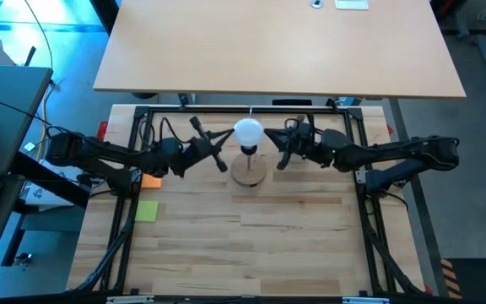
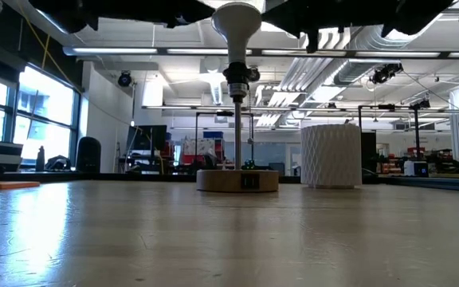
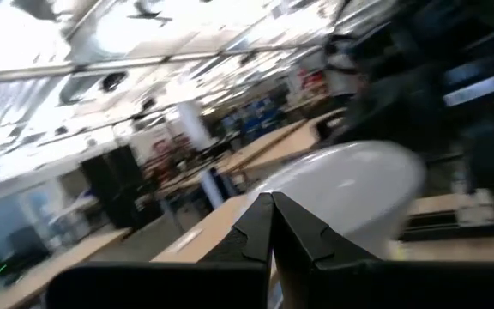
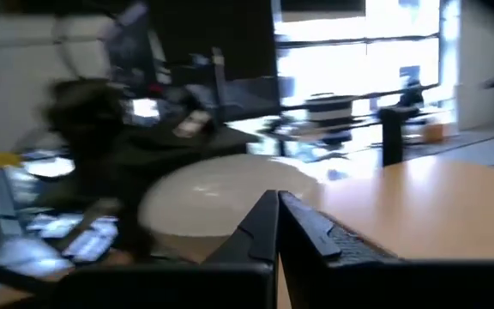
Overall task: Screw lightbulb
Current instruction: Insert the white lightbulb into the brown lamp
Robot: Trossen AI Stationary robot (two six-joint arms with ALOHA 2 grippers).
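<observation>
The white frosted lightbulb (image 1: 248, 131) sits upright in the black socket (image 2: 237, 76) on top of the thin stem, which rises from the round wooden disc (image 1: 249, 171) on the table. My left gripper (image 1: 224, 140) is shut, just to the bulb's left at bulb height. In the left wrist view the bulb (image 3: 350, 193) lies right beyond the shut fingertips (image 3: 271, 204). My right gripper (image 1: 272, 142) is shut, just to the bulb's right. In the right wrist view the bulb (image 4: 217, 202) lies beyond its fingertips (image 4: 277, 202). Both grippers touch the bulb.
A white ribbed cup (image 2: 331, 155) stands behind the disc, toward the right in the low view. An orange piece (image 1: 151, 180) and a green note (image 1: 147, 211) lie at the table's left. A dark frame (image 1: 251, 110) edges the table. Bare wood lies toward the near edge.
</observation>
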